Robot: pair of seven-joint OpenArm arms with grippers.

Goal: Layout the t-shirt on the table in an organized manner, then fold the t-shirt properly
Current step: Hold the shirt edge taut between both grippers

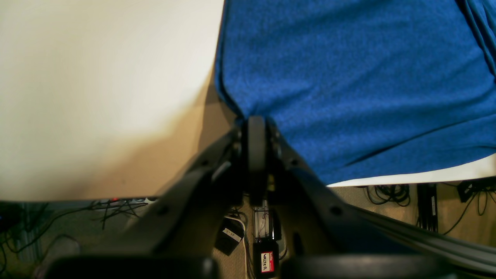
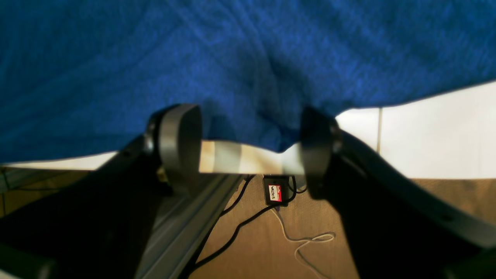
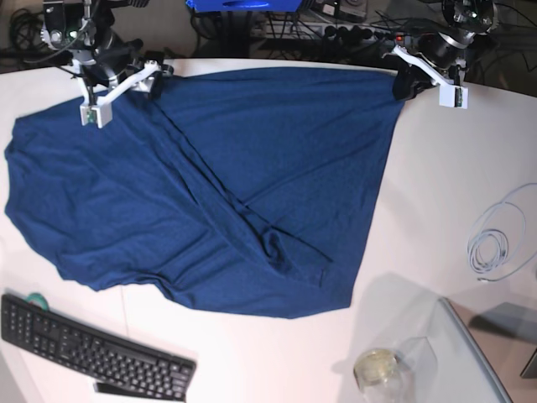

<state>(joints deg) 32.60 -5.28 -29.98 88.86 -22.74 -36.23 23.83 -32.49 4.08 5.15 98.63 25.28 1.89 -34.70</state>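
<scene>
Soft knit t-shirt [image 3: 210, 193] (creased) on smooth table [image 3: 436, 210].

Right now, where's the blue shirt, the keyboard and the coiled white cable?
t-shirt [image 3: 252, 185]: base view, middle of the cloth.
keyboard [image 3: 92, 346]: base view, on its keys.
white cable [image 3: 495, 243]: base view, on the coil.
</scene>
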